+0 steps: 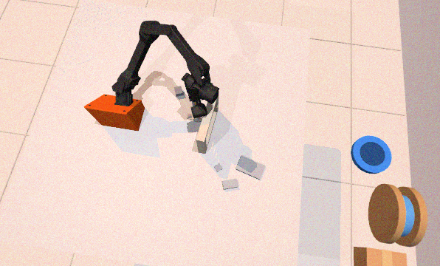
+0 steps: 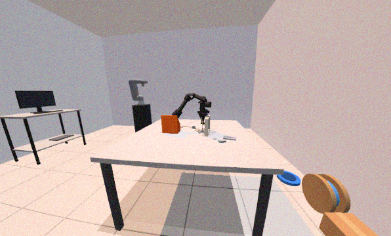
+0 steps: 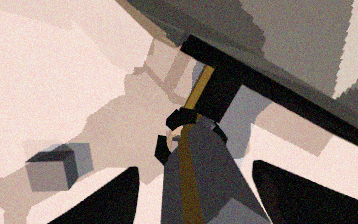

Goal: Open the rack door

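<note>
The rack frame (image 1: 205, 132) (image 2: 206, 126) stands upright on the table as a narrow pale block. The dark door (image 3: 222, 90) slants across the wrist view beside a large grey surface. A brass-coloured bar (image 3: 198, 90) runs at the door's edge to black bracket pieces at the base of the handle. The grey handle (image 3: 192, 192), with a brown stripe, rises towards the wrist camera. My gripper (image 3: 195, 171) (image 2: 202, 121) points down over it and is open, one finger on each side of the handle. Contact cannot be told. In the top view the arm hides the handle, and the door angle is unclear.
A small grey block (image 1: 179, 91) (image 3: 48, 175) lies behind the gripper. Flat grey pieces (image 1: 250, 167) (image 1: 230, 185) (image 1: 218, 167) lie in front of the frame. The orange arm base (image 1: 117, 114) (image 2: 170, 124) is at the left. A blue ring (image 1: 358, 162) and a wooden spool (image 1: 384, 214) are far right.
</note>
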Robot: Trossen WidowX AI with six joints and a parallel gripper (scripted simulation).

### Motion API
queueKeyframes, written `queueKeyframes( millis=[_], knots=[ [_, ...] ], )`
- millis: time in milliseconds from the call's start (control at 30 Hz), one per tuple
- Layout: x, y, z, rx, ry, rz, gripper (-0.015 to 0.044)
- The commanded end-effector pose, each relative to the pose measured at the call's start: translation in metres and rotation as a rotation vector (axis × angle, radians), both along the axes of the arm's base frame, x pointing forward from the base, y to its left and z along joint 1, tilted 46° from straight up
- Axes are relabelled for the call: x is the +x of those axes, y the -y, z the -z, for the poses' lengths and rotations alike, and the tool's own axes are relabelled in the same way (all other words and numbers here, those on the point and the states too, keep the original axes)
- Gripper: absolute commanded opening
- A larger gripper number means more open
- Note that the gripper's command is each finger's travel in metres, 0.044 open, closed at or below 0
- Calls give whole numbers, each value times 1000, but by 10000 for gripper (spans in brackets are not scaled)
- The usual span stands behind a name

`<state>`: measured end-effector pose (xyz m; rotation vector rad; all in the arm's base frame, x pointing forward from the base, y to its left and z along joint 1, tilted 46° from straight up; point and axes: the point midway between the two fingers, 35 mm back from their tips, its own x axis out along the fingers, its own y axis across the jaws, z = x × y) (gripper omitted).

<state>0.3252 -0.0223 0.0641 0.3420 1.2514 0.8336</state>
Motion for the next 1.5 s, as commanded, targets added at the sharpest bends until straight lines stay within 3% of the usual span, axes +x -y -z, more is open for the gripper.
queueKeyframes(
  millis=[0, 1333, 1467],
  knots=[
    [0, 0, 0, 17, -145, 143, 287],
    [1, 0, 0, 170, -1565, 1518, 287],
    [1, 0, 0, 176, -1618, 1569, 287]
  ],
)
